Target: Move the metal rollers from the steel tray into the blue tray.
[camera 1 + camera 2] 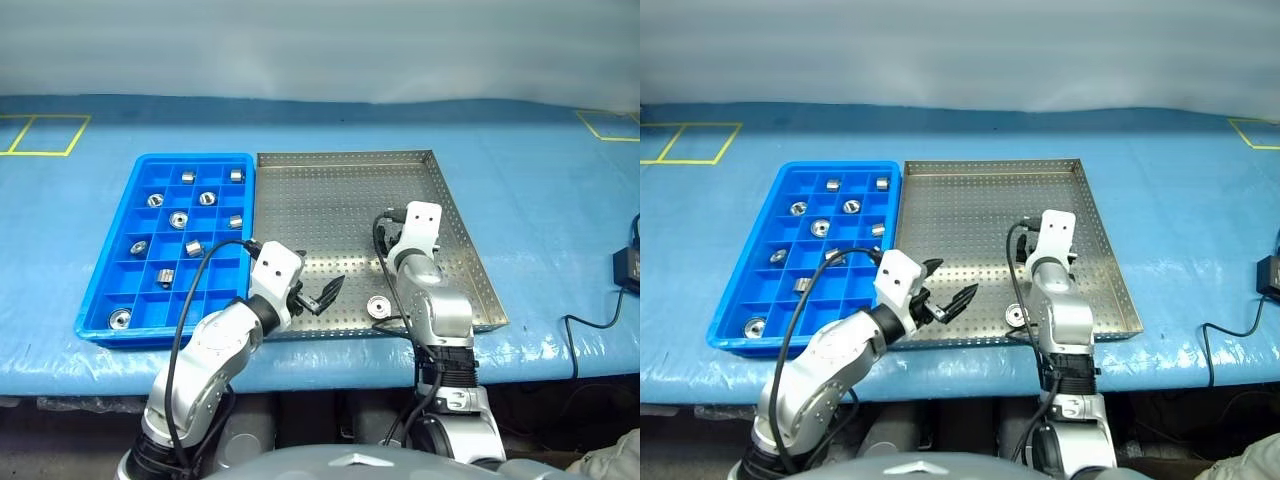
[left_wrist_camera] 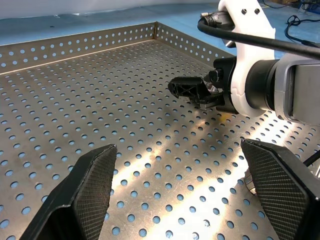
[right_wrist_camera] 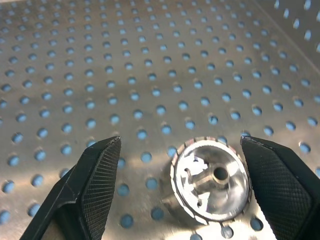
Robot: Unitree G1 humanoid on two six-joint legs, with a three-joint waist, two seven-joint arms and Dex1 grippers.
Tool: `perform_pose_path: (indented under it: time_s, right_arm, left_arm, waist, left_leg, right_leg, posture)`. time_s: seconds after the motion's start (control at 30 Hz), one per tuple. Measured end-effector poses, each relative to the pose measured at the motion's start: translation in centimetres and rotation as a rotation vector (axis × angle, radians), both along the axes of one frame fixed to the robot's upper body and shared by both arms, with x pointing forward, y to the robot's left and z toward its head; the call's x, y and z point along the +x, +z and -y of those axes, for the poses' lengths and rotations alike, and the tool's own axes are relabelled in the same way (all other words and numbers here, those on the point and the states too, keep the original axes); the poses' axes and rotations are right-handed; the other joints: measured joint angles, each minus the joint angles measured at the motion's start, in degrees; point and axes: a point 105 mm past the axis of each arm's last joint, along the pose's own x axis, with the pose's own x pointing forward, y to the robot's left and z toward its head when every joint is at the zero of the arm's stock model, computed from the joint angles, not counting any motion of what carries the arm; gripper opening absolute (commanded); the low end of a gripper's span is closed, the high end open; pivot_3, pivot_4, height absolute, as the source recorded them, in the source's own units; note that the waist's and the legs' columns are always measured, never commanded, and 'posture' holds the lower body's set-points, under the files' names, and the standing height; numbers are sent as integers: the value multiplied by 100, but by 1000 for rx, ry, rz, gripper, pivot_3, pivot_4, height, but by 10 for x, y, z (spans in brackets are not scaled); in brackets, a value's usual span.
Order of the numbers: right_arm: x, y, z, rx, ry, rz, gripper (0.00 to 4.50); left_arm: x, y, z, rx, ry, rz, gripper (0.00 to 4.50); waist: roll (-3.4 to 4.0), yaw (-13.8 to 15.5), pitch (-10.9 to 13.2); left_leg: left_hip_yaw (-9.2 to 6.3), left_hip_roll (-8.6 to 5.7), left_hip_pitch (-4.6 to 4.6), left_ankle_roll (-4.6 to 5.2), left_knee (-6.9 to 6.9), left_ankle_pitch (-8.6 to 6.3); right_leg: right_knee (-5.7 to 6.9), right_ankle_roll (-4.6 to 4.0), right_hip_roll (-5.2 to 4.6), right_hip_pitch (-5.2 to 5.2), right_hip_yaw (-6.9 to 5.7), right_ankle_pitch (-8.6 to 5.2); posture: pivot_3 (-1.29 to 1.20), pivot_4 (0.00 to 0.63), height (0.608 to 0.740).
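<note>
One of the last two metal rollers (image 3: 210, 187) I can see in the steel tray (image 1: 330, 190) lies around mid-depth, w/ my right tool (image 3: 180, 190) spread wide around it, not gripping. It sits off-centre, closer to one pad, so closing may shove it and it'll roll or tip out. Left tool (image 1: 322, 294) hangs open, empty, just beside; could clip the right arm. Blue tray (image 1: 108, 270) already holds the other rollers, except one near the steel tray's front rim.
</note>
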Motion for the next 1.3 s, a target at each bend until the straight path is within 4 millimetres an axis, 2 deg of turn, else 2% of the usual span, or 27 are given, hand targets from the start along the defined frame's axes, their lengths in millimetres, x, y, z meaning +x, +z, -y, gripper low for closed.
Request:
perform_pose_path:
  time_s: [0.07,0.17,0.33,0.37,0.47,0.6,0.67,0.77,0.9,1.0,1.1,1.3]
  right_arm:
    - [0,0,1,-3,-2,4,4028]
    - [0,0,1,-5,-1,3,3489]
    - [0,0,-7,2,38,7,1824]
    - [0,0,-9,2,48,8,1708]
    - [-1,5,-17,4,91,20,1713]
    - [-1,25,-41,1,222,69,1713]
    - [0,38,-58,-3,313,99,1713]
    - [0,66,-94,-2,493,164,1713]
    - [-9,95,-139,-8,706,233,1713]
    - [-19,102,-165,6,836,245,1713]
    - [-29,104,-188,24,940,245,1713]
    - [-51,92,-222,27,1108,198,1713]
  left_arm:
    - [0,0,0,0,0,-1,4365]
    - [0,0,0,0,1,-2,4365]
    - [0,0,0,-2,4,-2,4365]
    - [0,0,0,-2,7,-3,4365]
    - [0,-3,-2,-2,22,-12,4365]
    - [2,-2,-9,-14,75,-11,4365]
    - [2,-1,-13,-18,101,-1,4365]
    - [1,0,-26,-25,186,11,4365]
    - [-2,7,-46,-52,299,47,4365]
    - [-12,14,-65,-48,365,88,4365]
    - [-24,8,-83,-6,431,75,4365]
    - [-39,7,-95,1,486,67,4365]
  waist:
    - [1,-4,-1]
    - [1,2,-1]
    - [1,7,-1]
    - [1,6,-1]
    - [1,12,-1]
    - [1,44,0]
    - [1,66,0]
    - [1,107,0]
    - [1,266,0]
    - [1,435,0]
    - [1,621,1]
    - [1,1033,2]
  left_leg:
    - [2,0,3,0,1,0]
    - [2,0,3,0,1,1]
    - [2,0,2,0,0,1]
    - [2,0,2,0,0,1]
    - [1,0,1,0,0,1]
    - [0,1,2,0,0,1]
    - [-2,2,2,-1,0,2]
    - [-4,4,2,-2,-1,3]
    - [-12,3,1,-3,-4,3]
    - [-15,0,-2,-3,-8,3]
    - [-17,0,-5,-3,-9,3]
    - [-25,1,-7,-5,-7,4]
  right_leg:
    - [1,0,1,1,3,0]
    - [2,1,1,1,3,0]
    - [1,1,1,1,3,1]
    - [1,1,1,1,3,1]
    - [2,1,0,-1,3,1]
    - [2,1,2,-1,2,1]
    - [3,1,3,0,0,0]
    - [4,1,6,-2,-1,0]
    - [3,-4,3,0,-10,-2]
    - [-2,-6,-2,0,-15,-3]
    - [-6,-8,-2,-1,-21,-7]
    - [-7,3,-4,-1,-33,-32]
  posture:
    - [131,150,740]
    - [132,150,740]
    - [135,150,740]
    - [147,150,740]
    - [169,150,740]
    - [211,150,740]
    - [248,150,740]
    - [305,150,740]
    - [402,150,740]
    - [453,150,740]
    - [507,150,740]
    - [540,150,740]
